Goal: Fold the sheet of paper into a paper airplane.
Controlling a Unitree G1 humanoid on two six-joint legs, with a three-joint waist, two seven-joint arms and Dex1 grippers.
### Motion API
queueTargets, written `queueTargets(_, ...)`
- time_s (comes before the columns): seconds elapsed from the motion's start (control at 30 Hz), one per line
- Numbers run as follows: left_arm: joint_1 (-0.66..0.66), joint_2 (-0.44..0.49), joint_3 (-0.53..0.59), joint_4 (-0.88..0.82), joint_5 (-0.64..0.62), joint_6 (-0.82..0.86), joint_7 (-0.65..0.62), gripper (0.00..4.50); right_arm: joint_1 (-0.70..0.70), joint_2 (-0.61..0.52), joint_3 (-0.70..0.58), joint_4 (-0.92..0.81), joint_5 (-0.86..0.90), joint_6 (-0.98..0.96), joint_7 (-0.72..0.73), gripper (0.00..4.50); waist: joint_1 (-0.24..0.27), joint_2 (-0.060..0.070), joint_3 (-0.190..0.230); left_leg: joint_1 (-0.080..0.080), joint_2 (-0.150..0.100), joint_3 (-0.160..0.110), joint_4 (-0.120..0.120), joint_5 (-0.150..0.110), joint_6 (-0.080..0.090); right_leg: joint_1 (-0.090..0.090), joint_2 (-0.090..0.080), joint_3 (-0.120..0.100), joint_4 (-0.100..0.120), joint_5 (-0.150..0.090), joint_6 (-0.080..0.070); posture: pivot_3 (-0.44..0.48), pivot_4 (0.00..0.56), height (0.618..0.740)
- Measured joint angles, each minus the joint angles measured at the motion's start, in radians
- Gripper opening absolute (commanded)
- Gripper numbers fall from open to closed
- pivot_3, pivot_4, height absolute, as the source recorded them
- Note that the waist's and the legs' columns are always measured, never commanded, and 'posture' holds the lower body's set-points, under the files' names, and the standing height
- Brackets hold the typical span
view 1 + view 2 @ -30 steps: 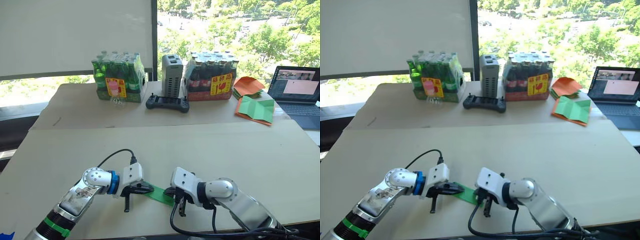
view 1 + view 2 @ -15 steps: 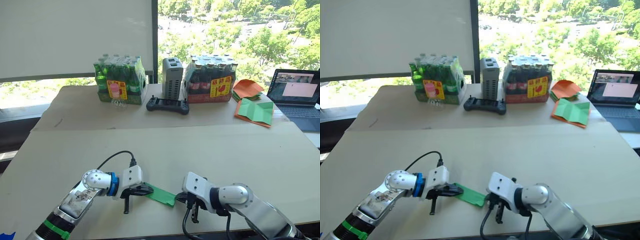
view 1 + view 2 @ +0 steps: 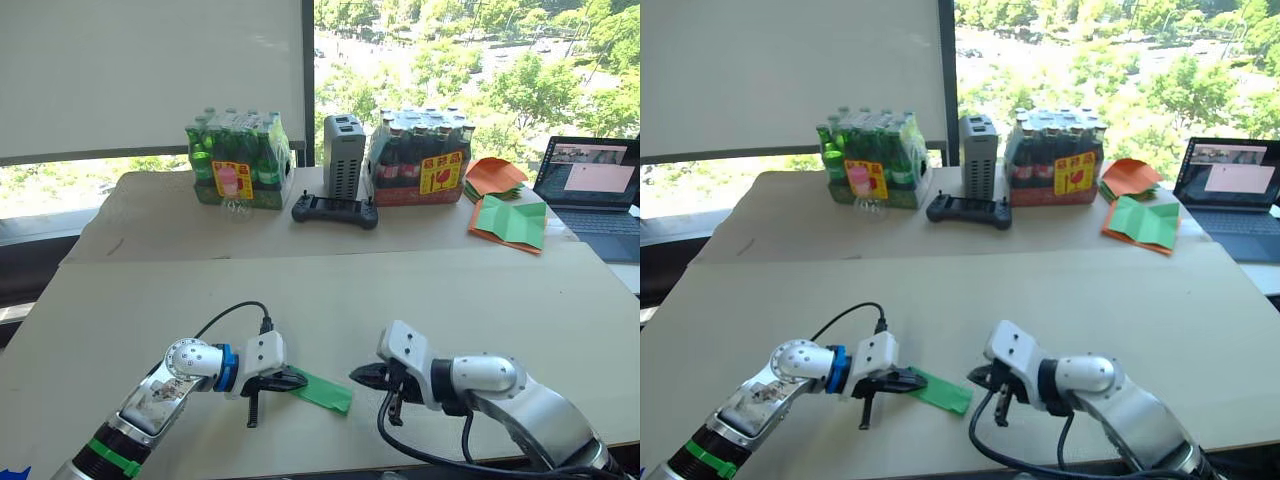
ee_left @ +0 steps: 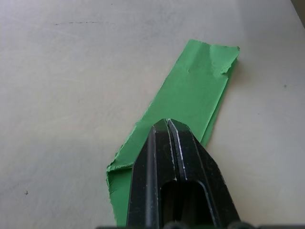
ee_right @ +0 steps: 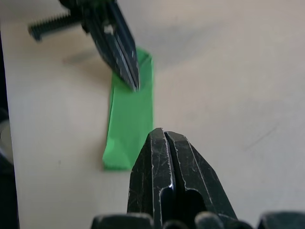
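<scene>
The paper (image 3: 325, 391), a narrow folded strip, lies on the near counter (image 3: 500, 300). The left tool (image 3: 296, 380), closed, pins its left end; dragging could tear it. The right tool (image 3: 362, 376), closed and empty, sits just right of it.

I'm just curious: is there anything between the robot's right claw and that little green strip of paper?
Nothing: bare table separates the right gripper from the sheet of paper, as the left eye view shows.
</scene>
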Motion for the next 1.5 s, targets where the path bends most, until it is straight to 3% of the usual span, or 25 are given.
queueTargets(0.4,-0.008,0.012,0.0,-0.027,0.0,0.047,-0.004,0.0,-0.011,0.038,0.242,0.129,-0.147,-0.055,-0.075,0.01,-0.003,0.002,0.002,0.0,0.0,0.001,-0.001,0.0,-0.001,-0.002,0.0,0.0,0.0,0.0,0.0,0.0,0.15,0.735)
queueTargets(0.83,-0.086,-0.056,-0.044,0.018,0.009,0.083,-0.014,0.0,-0.012,0.024,0.263,0.13,-0.168,-0.055,-0.079,0.01,-0.002,0.001,0.002,0.0,-0.001,0.0,0.0,0.0,-0.001,-0.001,0.0,0.0,0.0,0.0,0.0,0.0,0.15,0.735)
queueTargets(1.5,-0.081,-0.049,-0.065,0.093,0.073,-0.11,-0.041,0.0,-0.031,0.024,0.264,0.113,-0.168,-0.011,-0.095,0.01,-0.001,0.002,0.001,0.001,0.0,0.0,0.0,0.0,-0.001,0.001,0.0,0.0,0.0,0.0,0.0,0.0,0.15,0.735)
